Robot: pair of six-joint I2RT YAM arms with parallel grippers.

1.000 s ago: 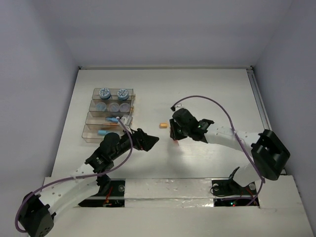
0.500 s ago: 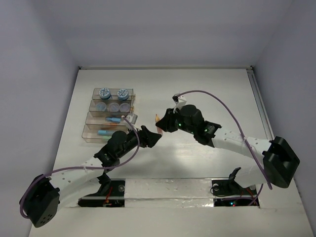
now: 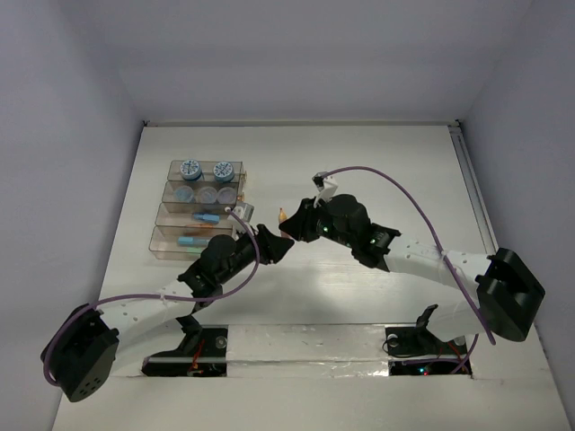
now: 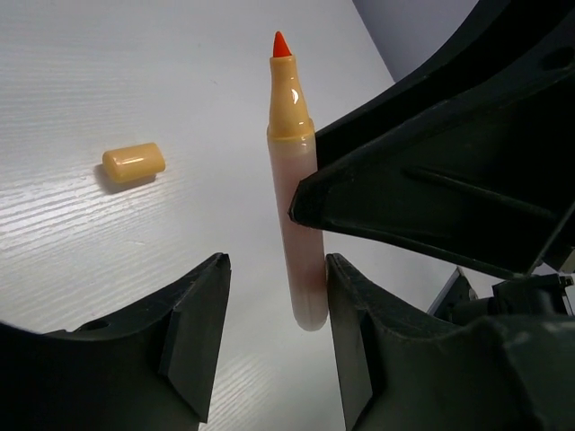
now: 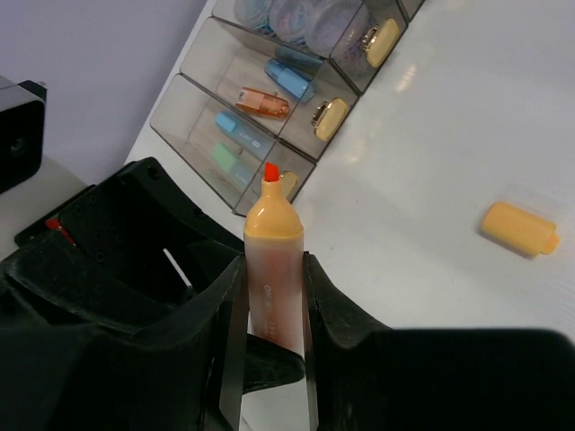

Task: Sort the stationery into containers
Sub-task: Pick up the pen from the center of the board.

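1. The right hand (image 5: 274,292) is clenching an uncapped orange marker (image 5: 272,238) by its barrel. It is holding the marker upright, with the red tip showing above its fingers.
2. The left hand (image 4: 274,278) is sitting released, its fingers (image 4: 193,332) spread to either side of the marker's butt end. One finger is lying close against the barrel and the other is showing a gap, so it is not gripping yet.
3. A second ago the hands were standing apart. Since then the right arm has swung leftward and the left arm has reached out. They are now meeting tip to tip over the tabletop (image 3: 377,171).
4. This is looking like a hand-over being set up, with the marker probably passing to the left hand, which is working on the trays' side.
5. The cap (image 4: 132,164) is lying on its side on the tabletop, apart from both hands and from the marker. The marker is therefore probably going to need recapping before it counts as sorted.
6. The trays (image 3: 160,242) are standing just left of the meeting hands, nearest the left one.
7. Jars (image 3: 190,168) are filling the far trays and capped pens (image 5: 252,101) are lying in the near ones. The marker is hanging above the tabletop beside the trays, in none of them.
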